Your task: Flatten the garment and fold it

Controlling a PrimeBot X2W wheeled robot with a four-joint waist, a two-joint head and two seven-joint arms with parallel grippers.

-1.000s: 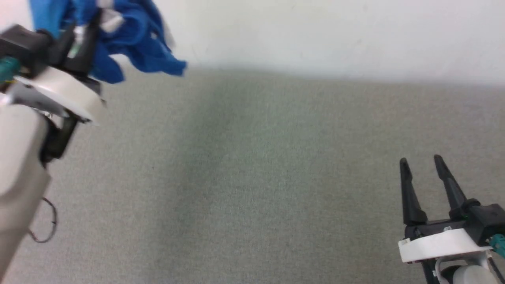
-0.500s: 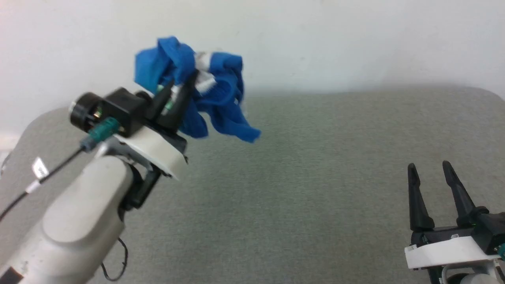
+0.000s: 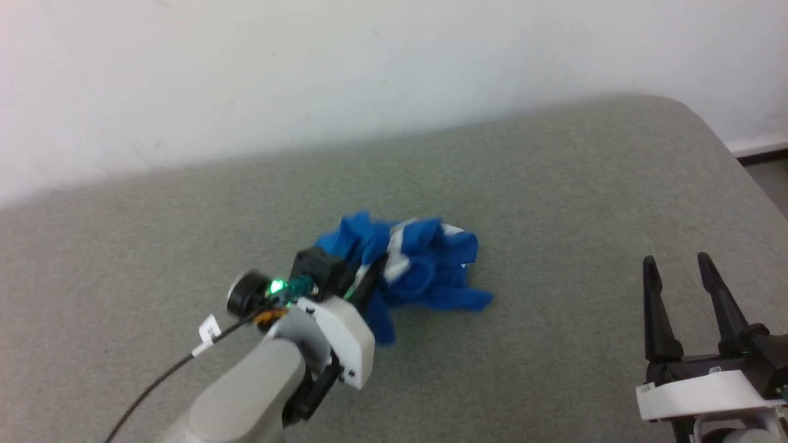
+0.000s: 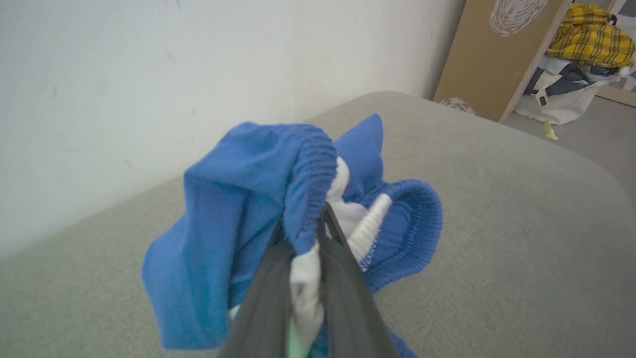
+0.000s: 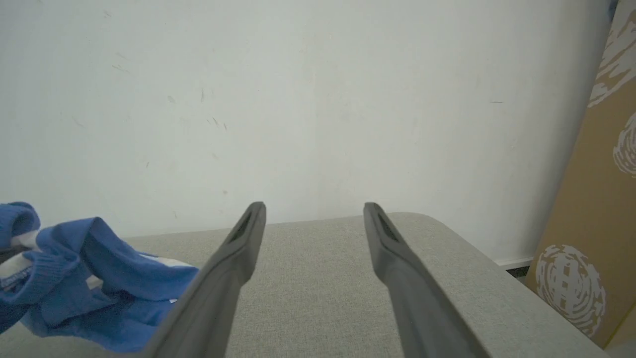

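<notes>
I can read no word or number anywhere. The crumpled shorts [image 3: 425, 271] show me only blue cloth and white stripes; a white tag [image 3: 209, 330] is too small to read; the brown board [image 5: 596, 199] bears only swirls.

A grey cloth-covered table [image 3: 554, 184] with a rounded corner stands against a white wall [image 3: 308, 74] that has faint scuffs. Past the corner a white skirting [image 3: 754, 149] meets a dark floor [image 3: 772, 184]. In the left wrist view a brown board [image 4: 492, 54] with white whorl prints leans upright beyond the table. Beside it lies a heap of white and dark clothes [image 4: 556, 94], topped by a yellow plaid cloth [image 4: 591, 35]. A small yellow scrap [image 4: 549, 130] lies on the floor near the heap.
</notes>
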